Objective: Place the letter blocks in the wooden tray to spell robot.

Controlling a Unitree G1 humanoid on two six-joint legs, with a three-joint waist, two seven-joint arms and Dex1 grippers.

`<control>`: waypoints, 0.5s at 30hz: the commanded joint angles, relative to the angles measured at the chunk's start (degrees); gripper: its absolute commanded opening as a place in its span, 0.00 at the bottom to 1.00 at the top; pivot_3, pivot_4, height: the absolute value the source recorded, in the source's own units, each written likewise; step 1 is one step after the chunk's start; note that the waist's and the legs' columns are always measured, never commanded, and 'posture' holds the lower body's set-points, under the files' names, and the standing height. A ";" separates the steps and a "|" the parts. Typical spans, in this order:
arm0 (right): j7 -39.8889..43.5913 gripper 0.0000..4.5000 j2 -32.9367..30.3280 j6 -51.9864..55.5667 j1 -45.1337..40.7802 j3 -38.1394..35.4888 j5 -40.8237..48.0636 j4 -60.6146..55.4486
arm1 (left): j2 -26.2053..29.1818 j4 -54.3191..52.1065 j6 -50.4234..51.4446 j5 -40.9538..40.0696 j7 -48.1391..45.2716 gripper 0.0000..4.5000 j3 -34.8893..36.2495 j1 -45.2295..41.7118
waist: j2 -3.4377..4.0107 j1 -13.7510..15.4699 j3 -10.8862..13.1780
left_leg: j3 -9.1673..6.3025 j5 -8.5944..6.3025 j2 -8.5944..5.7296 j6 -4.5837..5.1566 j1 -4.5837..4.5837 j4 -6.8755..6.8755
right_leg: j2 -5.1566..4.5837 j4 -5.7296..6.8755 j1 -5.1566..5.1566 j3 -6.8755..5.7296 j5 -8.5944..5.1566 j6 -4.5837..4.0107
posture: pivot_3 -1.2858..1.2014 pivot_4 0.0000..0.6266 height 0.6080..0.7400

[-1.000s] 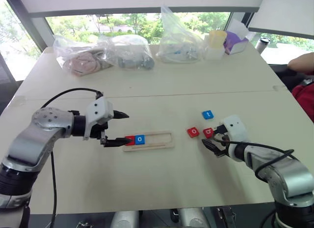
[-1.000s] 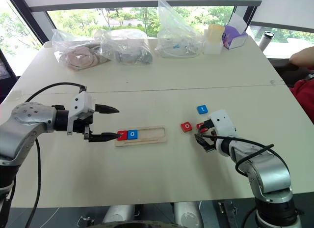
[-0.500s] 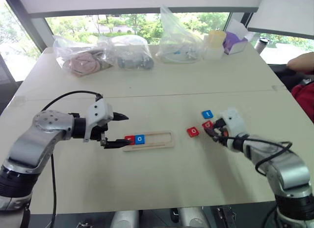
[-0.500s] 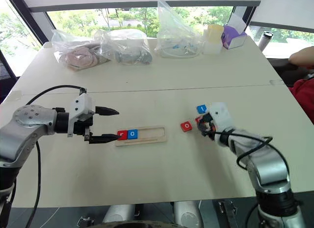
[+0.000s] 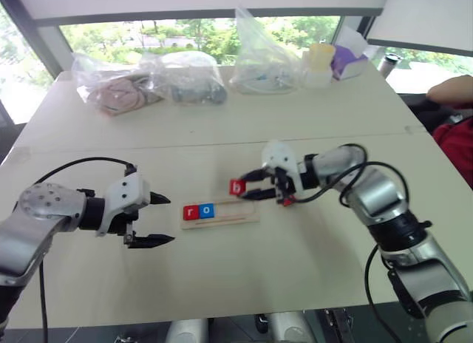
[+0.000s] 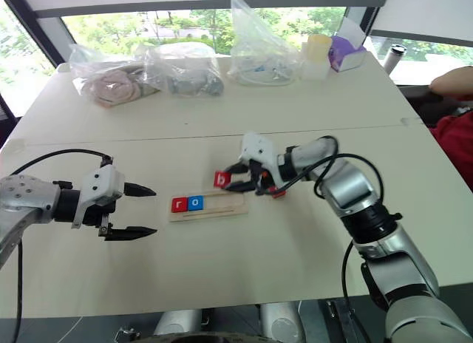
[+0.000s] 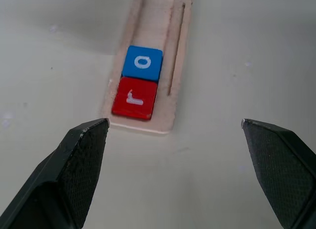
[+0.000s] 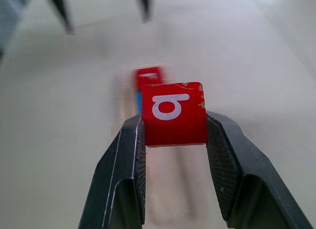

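While clamped on the red b block (image 5: pixel 237 187), the right gripper (image 5: pixel 250 193) hung above the wooden tray (image 5: pixel 240 217).
Left gripper (image 5: pixel 163 219) gaped empty off the tray's r (image 5: pixel 191 212) end.

I log: red r block (image 7: pixel 134 97), white letter; blue o block (image 7: pixel 142 63), white letter; red b block (image 8: pixel 174 113), white letter; pale wooden tray (image 5: pixel 236 216); black gripper fingers (image 7: pixel 79 160).

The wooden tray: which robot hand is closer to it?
The right. The right gripper holds the red b block just above the wooden tray, near its empty end. The left gripper hangs open above the table past the tray's r end, a gap away.
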 commanded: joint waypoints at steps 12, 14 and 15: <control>4.39 0.25 7.64 -14.72 -6.21 4.65 -11.74 15.47 | -0.97 -7.02 3.29 -2.63 5.59 1.00 5.16 4.27 | 0.00 0.40 0.00 | 0.07 0.02 -0.09 -0.05 0.07 0.07 | -0.08 0.03 0.04 0.05 -0.02 -0.12 | 0.52 0.24 1.00; 4.65 0.25 7.62 -14.94 -5.89 4.36 -12.26 15.70 | -1.20 -7.21 3.54 -2.83 6.00 1.00 5.11 4.20 | 0.00 0.39 0.00 | 0.07 0.02 -0.09 -0.05 0.07 0.07 | -0.08 0.04 0.04 0.05 -0.01 -0.11 | 0.52 0.24 1.00; 4.73 0.25 7.51 -15.01 -5.58 4.23 -12.50 15.58 | -1.34 -7.28 3.60 -2.89 6.23 1.00 4.93 4.10 | 0.00 0.38 0.00 | 0.06 0.02 -0.09 -0.05 0.06 0.07 | -0.07 0.04 0.04 0.05 -0.01 -0.11 | 0.52 0.24 1.00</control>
